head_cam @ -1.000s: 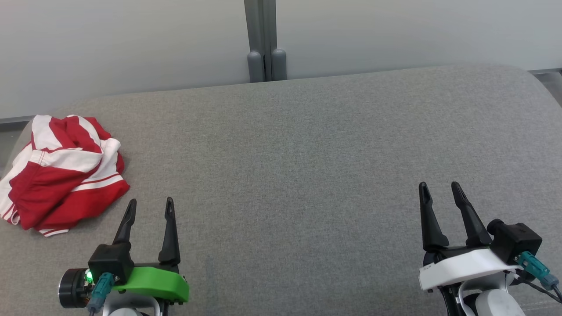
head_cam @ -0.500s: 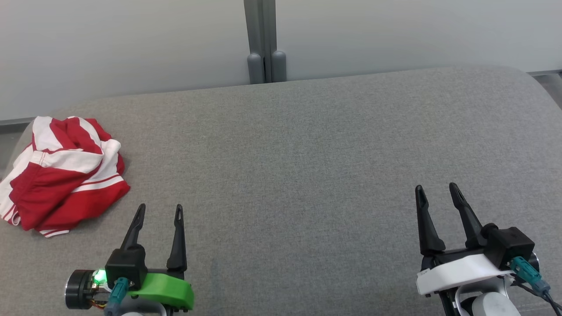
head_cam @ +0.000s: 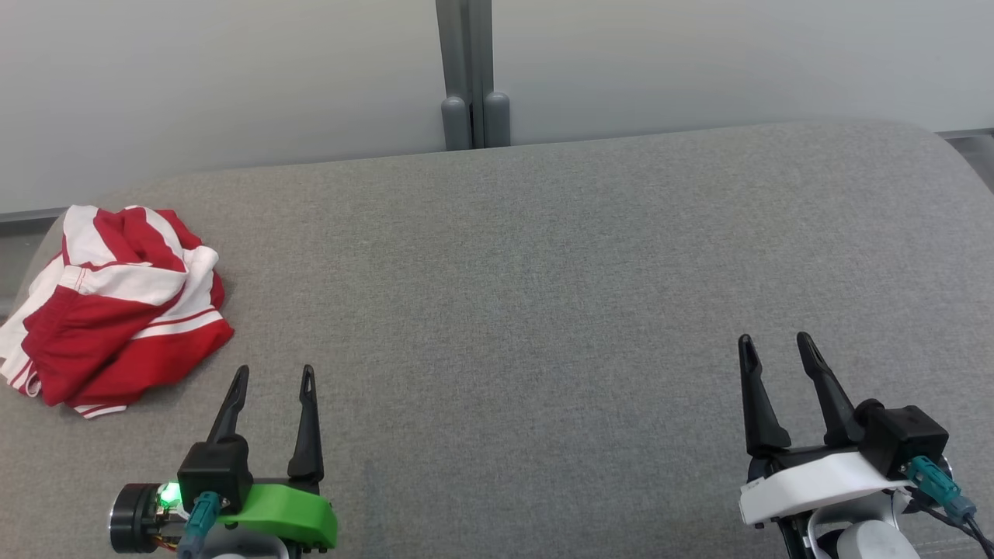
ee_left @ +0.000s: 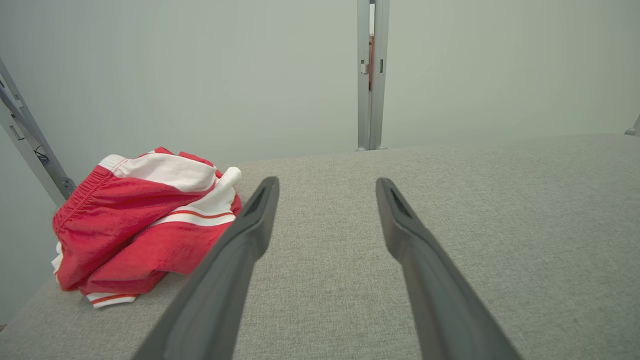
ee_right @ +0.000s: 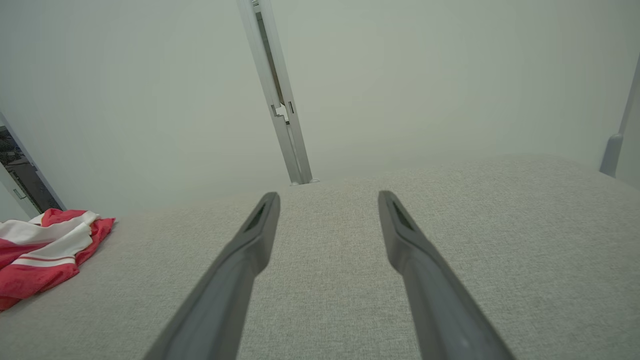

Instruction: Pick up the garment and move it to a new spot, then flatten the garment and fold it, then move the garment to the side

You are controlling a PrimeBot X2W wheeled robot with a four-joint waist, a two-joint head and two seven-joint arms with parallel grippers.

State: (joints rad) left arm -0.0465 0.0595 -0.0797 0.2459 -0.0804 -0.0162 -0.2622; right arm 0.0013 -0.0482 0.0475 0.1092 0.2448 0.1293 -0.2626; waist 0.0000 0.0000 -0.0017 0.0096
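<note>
The garment (head_cam: pixel 116 307) is red with white stripes and lies crumpled in a heap at the far left of the grey cushioned surface (head_cam: pixel 528 256). In the left wrist view the garment (ee_left: pixel 145 222) sits just left of my left fingers. My left gripper (head_cam: pixel 275 375) is open and empty, hovering a short way to the right of the heap and nearer to me. At the lower right my right gripper (head_cam: pixel 774 341) is open too, with nothing between its fingers. From the right wrist the garment (ee_right: pixel 47 250) shows far off to the left.
A pale wall rises behind the surface, with a grey vertical post (head_cam: pixel 470 74) at its middle. The grey surface rounds off at the back and at both sides; its left edge runs just beyond the garment.
My left gripper has drawn back toward me, away from the garment's level. The right gripper has dropped back slightly. The head view has shifted a little.
</note>
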